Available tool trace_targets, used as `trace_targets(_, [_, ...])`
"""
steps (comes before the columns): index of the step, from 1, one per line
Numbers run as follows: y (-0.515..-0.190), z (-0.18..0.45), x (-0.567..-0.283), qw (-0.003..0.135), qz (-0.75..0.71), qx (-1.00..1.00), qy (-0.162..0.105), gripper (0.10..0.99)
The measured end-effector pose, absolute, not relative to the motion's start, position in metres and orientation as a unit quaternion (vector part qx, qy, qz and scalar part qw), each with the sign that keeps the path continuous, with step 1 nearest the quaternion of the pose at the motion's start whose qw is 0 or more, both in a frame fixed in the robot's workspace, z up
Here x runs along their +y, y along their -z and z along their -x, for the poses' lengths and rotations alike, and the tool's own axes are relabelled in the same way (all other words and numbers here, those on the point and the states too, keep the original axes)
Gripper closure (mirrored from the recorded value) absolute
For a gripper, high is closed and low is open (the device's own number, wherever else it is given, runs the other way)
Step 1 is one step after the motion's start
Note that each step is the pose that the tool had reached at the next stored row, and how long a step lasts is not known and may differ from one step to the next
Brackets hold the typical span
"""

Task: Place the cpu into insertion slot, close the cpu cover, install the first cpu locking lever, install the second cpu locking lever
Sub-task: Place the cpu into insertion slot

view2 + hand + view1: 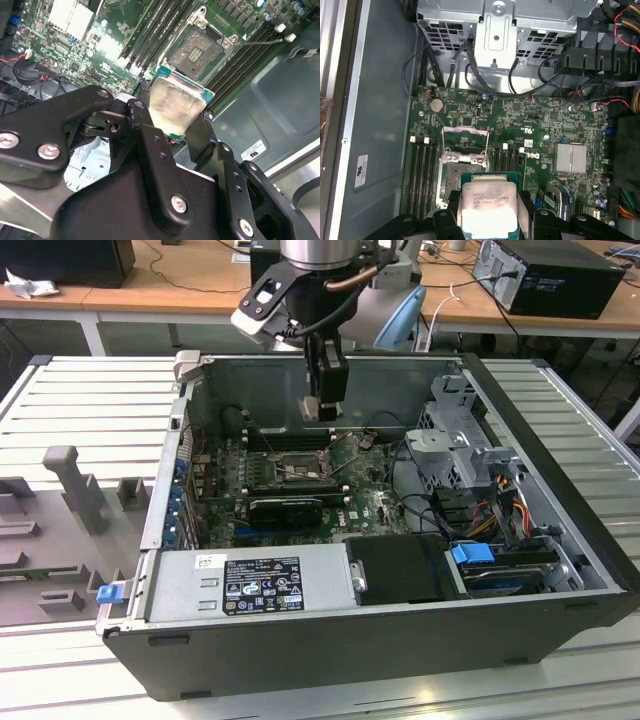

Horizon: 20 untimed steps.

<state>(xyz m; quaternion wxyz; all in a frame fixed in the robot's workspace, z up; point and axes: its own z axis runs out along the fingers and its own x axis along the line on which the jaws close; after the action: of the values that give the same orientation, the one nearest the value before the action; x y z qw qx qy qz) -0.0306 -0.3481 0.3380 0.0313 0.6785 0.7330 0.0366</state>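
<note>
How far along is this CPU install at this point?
Done: nothing seated yet. In hand: the end effector grips the cpu above the motherboard. Left: the insertion slot is bare and the cpu cover stands open, so seating, closing and locking remain.

Arm [320, 255] hangs vertical, end effector [324, 410] pointing down; fingers [144, 122] apparently clamped on the cpu [489, 207] edges.

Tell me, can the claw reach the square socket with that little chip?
Probably yes. The claw holds the cpu above the insertion slot, whose cpu cover stands open, and nothing seems to lie between them.
</note>
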Motion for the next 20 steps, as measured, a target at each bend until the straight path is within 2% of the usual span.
trace_targets(20, [-0.304,0.044,-0.348,0.035,-0.702,0.71,-0.038,0.557])
